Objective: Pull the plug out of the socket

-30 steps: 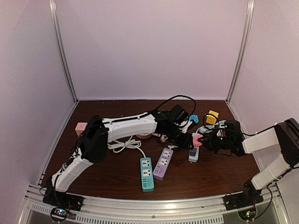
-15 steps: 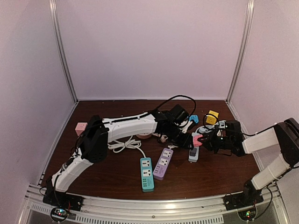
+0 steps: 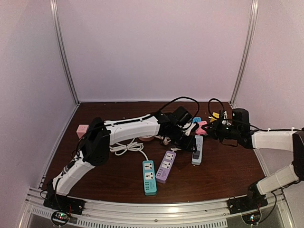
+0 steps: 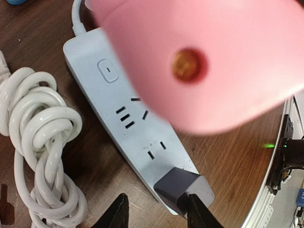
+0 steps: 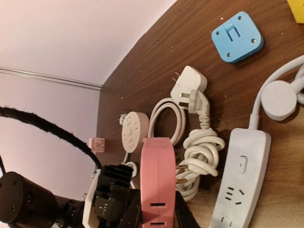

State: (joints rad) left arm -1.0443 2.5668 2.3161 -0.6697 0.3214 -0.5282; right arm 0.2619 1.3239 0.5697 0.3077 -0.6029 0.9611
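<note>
At the right side of the bench (image 3: 228, 175), the right claw (image 5: 159, 209) is clenching the pink plug (image 5: 158, 175) between both fingers. The plug is hanging in the air, clear of the grey power strip (image 5: 240, 185), which is lying at 3 o'clock from it in the right wrist view. In the top view the same plug (image 3: 202, 127) is sitting just off the strip's far end, at about 1 o'clock.

The left claw (image 4: 156, 213) is standing spread at the strip's near end, not clamping anything. One finger is touching the dark plug (image 4: 183, 187), which is sitting in the last socket. The other finger is hanging off the strip's edge, over bare wood. The pink plug is blurring the upper right of that view, one brass pin showing.

A coiled white cable (image 4: 42, 156) is lying at 9 o'clock from the strip. A blue adapter (image 5: 236, 37) is lying at 1 o'clock from the pink plug in the right wrist view. The purple strip (image 3: 165, 166) and teal strip (image 3: 149, 176) are lying at 8 o'clock from the grey one.
</note>
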